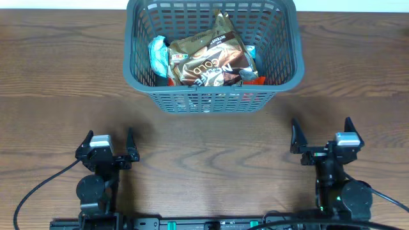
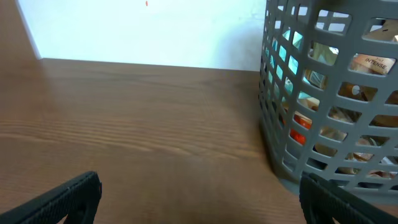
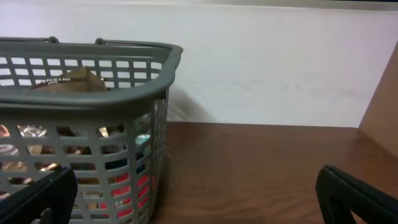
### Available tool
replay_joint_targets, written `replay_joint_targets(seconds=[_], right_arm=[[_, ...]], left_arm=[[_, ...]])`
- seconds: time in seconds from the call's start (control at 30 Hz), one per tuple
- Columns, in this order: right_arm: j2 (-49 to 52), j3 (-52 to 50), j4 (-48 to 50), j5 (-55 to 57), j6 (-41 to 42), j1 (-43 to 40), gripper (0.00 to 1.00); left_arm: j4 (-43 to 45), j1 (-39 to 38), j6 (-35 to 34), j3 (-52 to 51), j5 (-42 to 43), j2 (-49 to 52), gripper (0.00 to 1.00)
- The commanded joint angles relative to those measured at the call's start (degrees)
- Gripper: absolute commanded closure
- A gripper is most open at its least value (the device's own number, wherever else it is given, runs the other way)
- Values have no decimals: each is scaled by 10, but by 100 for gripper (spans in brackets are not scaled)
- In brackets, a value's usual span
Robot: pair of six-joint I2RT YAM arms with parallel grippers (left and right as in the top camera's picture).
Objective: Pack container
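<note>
Two grippers: left gripper (image 1: 108, 136) and right gripper (image 1: 321, 124), black fingers spread wide, nothing held.
Basket: the basket (image 1: 211, 101) is grey plastic, rectangular, with lattice walls and a thick rim; it stands ahead of both grippers, well apart from their fingertips.
Contents: a glossy, crinkled brown packet (image 1: 208, 61) on top; a teal packet (image 1: 158, 56) toward the left gripper's side; a red packet (image 1: 255, 80) toward the right's.
Writing: "GOLD" and "INTENSE" on the brown packet.
Surface: wood-grain table (image 1: 204, 153).
</note>
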Motion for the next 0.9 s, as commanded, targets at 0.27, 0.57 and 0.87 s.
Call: replay_joint_targets(seconds=[0.27,0.57,0.87], right_arm=[[-43,-87,32,-17,-3,4,1],[-75,-132,41,-42,-3,4,1],[-79,-163,47,-89,-3,4,1]], left_arm=[[-21,-2,-3,-8,8,0,1],[-21,-2,-3,-8,8,0,2],[-21,-2,-3,-8,8,0,1]])
